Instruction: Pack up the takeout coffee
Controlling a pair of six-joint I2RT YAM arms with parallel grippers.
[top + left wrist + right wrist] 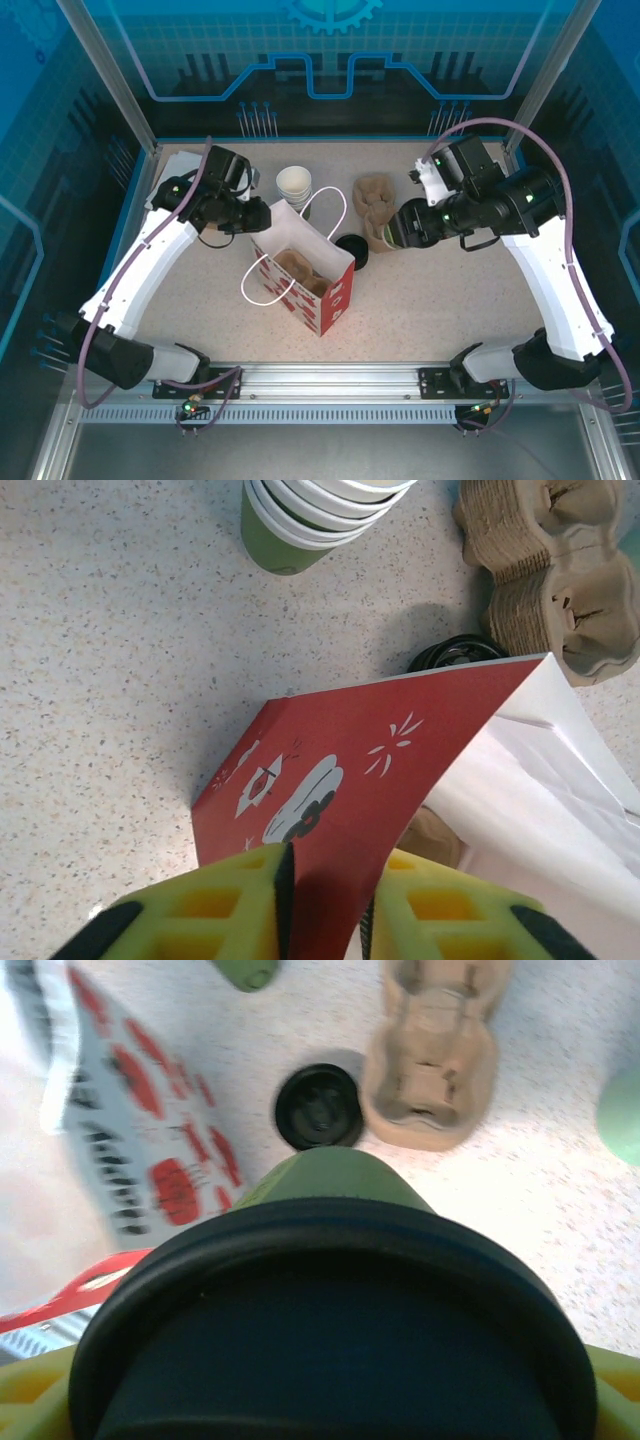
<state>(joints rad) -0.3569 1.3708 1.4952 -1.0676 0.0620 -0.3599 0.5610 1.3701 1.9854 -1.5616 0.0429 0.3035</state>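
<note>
The takeout coffee [330, 1175], a dark green cup under a black lid, is held lid up, at a tilt, in my right gripper [330, 1415], which is shut on it. Seen from above, the takeout coffee [388, 236] hangs over the table to the right of the red and white gift bag [325, 290], in my right gripper [398, 230]. My left gripper [256, 216] is at the bag's back left corner. In the left wrist view the yellow pads [225, 910] of my left gripper [325, 920] pinch the bag's red wall [370, 770]. A brown carrier [300, 268] sits inside the bag.
A loose black lid [352, 248] lies on the table between the bag and the held cup. Behind it are a brown pulp carrier [375, 205] and a stack of green cups [294, 187]. A pale green object [622, 1115] sits at the right wrist view's right edge.
</note>
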